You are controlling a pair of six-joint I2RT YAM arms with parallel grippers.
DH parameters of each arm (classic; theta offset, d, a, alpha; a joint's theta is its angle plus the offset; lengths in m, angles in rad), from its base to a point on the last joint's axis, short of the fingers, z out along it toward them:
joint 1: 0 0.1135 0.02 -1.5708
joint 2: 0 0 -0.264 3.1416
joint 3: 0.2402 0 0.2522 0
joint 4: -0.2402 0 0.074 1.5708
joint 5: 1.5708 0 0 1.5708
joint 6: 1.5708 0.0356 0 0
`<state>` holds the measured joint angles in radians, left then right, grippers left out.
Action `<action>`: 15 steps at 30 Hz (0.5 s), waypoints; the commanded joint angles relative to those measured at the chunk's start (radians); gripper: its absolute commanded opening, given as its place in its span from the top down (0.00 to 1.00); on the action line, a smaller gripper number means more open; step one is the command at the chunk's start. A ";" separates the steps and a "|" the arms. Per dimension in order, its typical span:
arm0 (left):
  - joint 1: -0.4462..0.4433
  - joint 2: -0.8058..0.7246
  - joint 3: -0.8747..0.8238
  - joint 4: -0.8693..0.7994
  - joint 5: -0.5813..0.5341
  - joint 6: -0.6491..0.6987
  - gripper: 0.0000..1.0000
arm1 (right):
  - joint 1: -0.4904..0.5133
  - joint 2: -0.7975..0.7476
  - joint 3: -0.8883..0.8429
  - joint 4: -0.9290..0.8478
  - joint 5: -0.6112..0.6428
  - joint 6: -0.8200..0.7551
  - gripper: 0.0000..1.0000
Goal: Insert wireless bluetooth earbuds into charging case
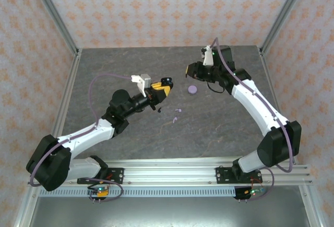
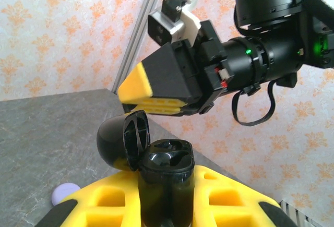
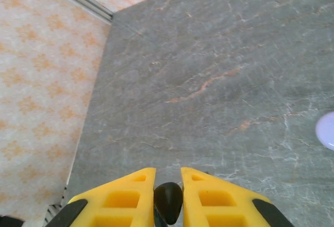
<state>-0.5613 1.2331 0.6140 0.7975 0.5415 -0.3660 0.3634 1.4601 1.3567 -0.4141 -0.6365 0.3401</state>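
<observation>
Left fingers (image 2: 104,201): clamped tight on open black case (image 2: 164,169) | right fingers (image 3: 125,198): nearly closed, pinched black earbud (image 3: 168,200) | table (image 1: 209,128): lilac case (image 1: 192,89), two lilac earbuds (image 1: 177,111).

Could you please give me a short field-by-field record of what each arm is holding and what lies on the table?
left tool: shut on glossy black round charging case, lid open
right tool: shut on small black earbud
grey stone-look table: pale lilac round case; two pale lilac stemmed earbuds, loose
</observation>
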 commanded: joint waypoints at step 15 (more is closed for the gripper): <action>-0.017 0.042 0.041 0.060 -0.013 0.038 0.99 | 0.124 -0.084 0.078 0.129 -0.048 0.017 0.81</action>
<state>-0.5652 1.2709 0.6151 0.8055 0.5407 -0.3496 0.4709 1.3880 1.3960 -0.3321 -0.6739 0.3481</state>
